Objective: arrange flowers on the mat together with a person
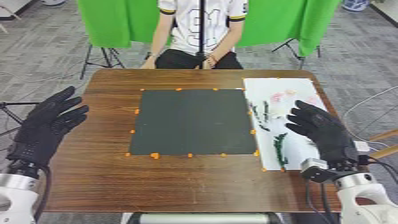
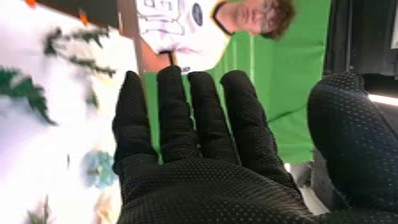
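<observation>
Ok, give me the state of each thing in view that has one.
Left robot hand: open
Right robot hand: open, fingers straight
Dark mat: lying flat
White sheet: flat, bearing flowers
Pink flowers: lying on the sheet
Green sprigs: lying, off the mat

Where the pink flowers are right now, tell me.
In the head view, the pink flowers lie on the right side, toward the far end of the white sheet, a little beyond the right hand.
</observation>
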Controlling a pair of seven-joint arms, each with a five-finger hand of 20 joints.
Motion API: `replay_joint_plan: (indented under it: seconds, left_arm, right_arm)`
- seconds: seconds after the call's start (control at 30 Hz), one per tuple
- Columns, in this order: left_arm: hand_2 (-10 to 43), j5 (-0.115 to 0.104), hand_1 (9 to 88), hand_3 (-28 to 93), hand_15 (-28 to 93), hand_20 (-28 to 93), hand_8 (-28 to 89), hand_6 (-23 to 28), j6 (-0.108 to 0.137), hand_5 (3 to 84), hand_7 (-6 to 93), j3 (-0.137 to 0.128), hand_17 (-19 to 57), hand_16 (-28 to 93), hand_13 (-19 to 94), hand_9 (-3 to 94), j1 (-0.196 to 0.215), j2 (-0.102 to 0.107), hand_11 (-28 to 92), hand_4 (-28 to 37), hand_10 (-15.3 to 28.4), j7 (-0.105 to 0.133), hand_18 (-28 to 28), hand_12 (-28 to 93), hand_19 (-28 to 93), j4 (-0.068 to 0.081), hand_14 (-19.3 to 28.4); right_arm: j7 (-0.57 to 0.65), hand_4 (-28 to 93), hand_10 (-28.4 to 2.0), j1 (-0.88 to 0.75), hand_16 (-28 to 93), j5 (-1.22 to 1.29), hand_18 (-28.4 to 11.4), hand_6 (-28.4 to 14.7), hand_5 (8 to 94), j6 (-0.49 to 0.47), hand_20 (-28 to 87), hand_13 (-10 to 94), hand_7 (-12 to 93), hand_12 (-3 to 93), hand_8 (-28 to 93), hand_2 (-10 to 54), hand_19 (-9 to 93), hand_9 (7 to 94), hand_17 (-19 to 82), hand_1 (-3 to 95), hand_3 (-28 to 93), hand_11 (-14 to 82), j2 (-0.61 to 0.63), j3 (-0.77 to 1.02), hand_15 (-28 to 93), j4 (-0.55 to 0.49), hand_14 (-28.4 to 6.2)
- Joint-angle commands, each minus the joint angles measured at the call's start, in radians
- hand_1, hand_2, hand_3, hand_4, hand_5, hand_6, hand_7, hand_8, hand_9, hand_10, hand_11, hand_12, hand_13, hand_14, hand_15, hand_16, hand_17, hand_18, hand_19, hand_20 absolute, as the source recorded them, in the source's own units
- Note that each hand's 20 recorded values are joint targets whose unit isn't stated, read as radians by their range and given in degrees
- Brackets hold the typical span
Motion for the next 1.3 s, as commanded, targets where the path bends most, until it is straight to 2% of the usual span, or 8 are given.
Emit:
replay_joint_plan:
  seconds: [0.03, 0.3, 0.57, 0.67, 0.73, 0.9, 1.1, 1.3]
  left_arm:
    - [-2.2, -0.004, 27.6, 71, 30, 14, -8, 3.8, 0.007, 31.9, 15.5, 0.013, -6.7, 2, 23, 28.0, 0.025, -0.044, 19, -21.7, 12.2, -0.015, 22.9, 19, 46, -0.007, 14.9]
    - [-2.8, -0.002, 27.0, 69, 27, 13, -8, 3.9, 0.02, 32.2, 15.1, 0.011, -6.9, 3, 23, 27.8, 0.024, -0.046, 18, -24.4, 12.2, 0.0, 22.6, 19, 45, -0.009, 14.9]
    - [-3.1, 0.0, 27.1, 70, 27, 12, -8, 3.9, 0.007, 32.2, 15.2, 0.016, -7.0, 4, 23, 27.9, 0.014, -0.043, 18, -24.9, 12.1, -0.006, 22.5, 20, 45, -0.002, 14.7]
    - [-3.0, 0.0, 27.2, 70, 27, 12, -8, 3.9, 0.005, 32.3, 15.2, 0.032, -7.0, 4, 23, 27.9, -0.012, -0.034, 18, -24.8, 12.2, -0.007, 22.5, 20, 45, 0.006, 14.7]
    - [-3.0, 0.008, 27.2, 70, 27, 12, -8, 3.9, -0.002, 32.3, 15.4, 0.027, -7.0, 4, 23, 27.9, -0.018, -0.038, 18, -24.8, 12.2, -0.021, 22.5, 20, 45, 0.005, 14.7]
    - [-3.0, 0.004, 27.2, 70, 27, 12, -8, 4.1, 0.007, 32.7, 15.5, 0.013, -7.1, 4, 23, 27.9, 0.017, -0.054, 18, -24.7, 12.1, -0.015, 22.5, 20, 45, -0.005, 14.8]
    - [-2.9, 0.002, 27.3, 70, 27, 12, -8, 4.1, 0.005, 32.7, 15.6, 0.02, -7.1, 4, 23, 28.1, 0.001, -0.042, 18, -24.7, 12.2, -0.014, 22.5, 20, 45, 0.001, 14.8]
    - [-2.7, 0.002, 27.4, 69, 27, 12, -8, 4.1, 0.013, 32.7, 15.5, 0.008, -7.1, 4, 23, 28.1, 0.027, -0.051, 18, -24.6, 12.2, -0.007, 22.5, 20, 45, -0.008, 14.8]
  right_arm:
    - [0.02, -22, -13.5, 0.021, 30, -0.031, -19.5, -4.9, 38.3, -0.046, 23, 34, 16, 19.3, -10, 8.3, 38, 39.0, 11, 16.8, 87, 6.4, -0.042, -0.025, 10, 0.012, -12.0]
    - [0.002, -22, -13.6, 0.025, 31, -0.06, -19.8, -4.4, 37.9, -0.107, 23, 34, 16, 19.7, -9, 8.2, 39, 38.9, 10, 16.6, 86, 6.4, -0.084, 0.028, 9, 0.008, -12.0]
    - [-0.024, -22, -13.6, 0.029, 32, -0.066, -20.1, -4.2, 38.1, -0.076, 24, 34, 16, 20.0, -9, 8.0, 39, 38.9, 10, 16.7, 86, 6.7, -0.053, 0.036, 9, 0.002, -11.9]
    - [-0.032, -22, -13.6, 0.014, 32, -0.065, -20.0, -4.1, 38.1, -0.072, 24, 34, 16, 20.1, -9, 7.9, 39, 38.9, 10, 16.6, 86, 6.8, -0.05, 0.048, 9, -0.005, -11.8]
    - [-0.034, -22, -13.5, 0.018, 32, -0.066, -20.1, -4.1, 38.2, -0.066, 24, 34, 16, 20.1, -9, 7.9, 39, 38.9, 10, 16.6, 86, 6.9, -0.053, 0.043, 9, -0.003, -11.8]
    - [-0.03, -22, -13.5, 0.019, 33, -0.069, -20.0, -4.0, 38.3, -0.102, 24, 34, 16, 20.2, -9, 7.8, 40, 38.9, 10, 16.7, 86, 7.0, -0.069, 0.05, 9, 0.003, -11.8]
    - [-0.027, -22, -13.6, 0.022, 33, -0.066, -20.2, -3.8, 38.3, -0.07, 25, 34, 16, 20.2, -9, 7.9, 40, 38.9, 9, 16.7, 86, 7.0, -0.053, 0.033, 9, 0.0, -11.7]
    - [-0.015, -22, -13.7, 0.046, 33, -0.069, -20.3, -3.8, 38.4, -0.033, 25, 34, 16, 20.1, -10, 7.9, 40, 38.8, 9, 16.7, 86, 7.1, -0.037, -0.017, 9, 0.008, -11.8]
